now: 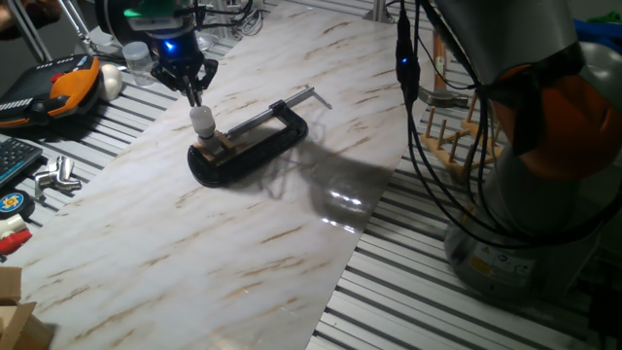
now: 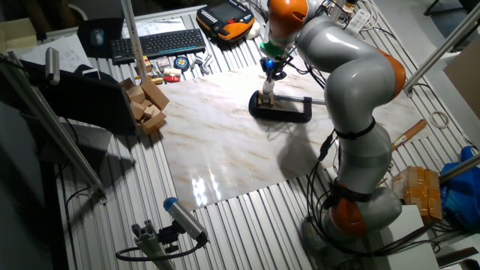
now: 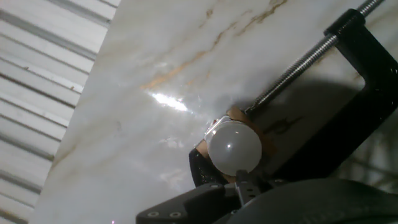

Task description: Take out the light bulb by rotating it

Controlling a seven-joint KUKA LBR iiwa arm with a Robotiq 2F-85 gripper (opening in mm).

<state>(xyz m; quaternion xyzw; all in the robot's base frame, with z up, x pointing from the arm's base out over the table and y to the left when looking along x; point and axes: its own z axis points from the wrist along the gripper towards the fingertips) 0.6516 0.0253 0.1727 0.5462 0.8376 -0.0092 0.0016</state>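
The light bulb (image 1: 202,122) (image 2: 267,95) (image 3: 234,147) is small, frosted white and round. It stands upright in a tan wooden block (image 1: 224,146) held by a black C-clamp (image 1: 255,148) (image 3: 367,93) on the marble board. My gripper (image 1: 196,96) (image 2: 271,75) hangs directly over the bulb, pointing down, tips just above its top. The fingers look pressed together with nothing between them. In the hand view only one dark finger (image 3: 245,183) shows, below the bulb.
An orange and black handset (image 1: 60,89) and a white egg-shaped object (image 1: 113,82) lie at the far left. Metal parts (image 1: 58,175) sit near the board's left edge. A wooden peg rack (image 1: 449,131) stands to the right. Wooden blocks (image 2: 146,105) and a keyboard (image 2: 157,43) lie beyond the board.
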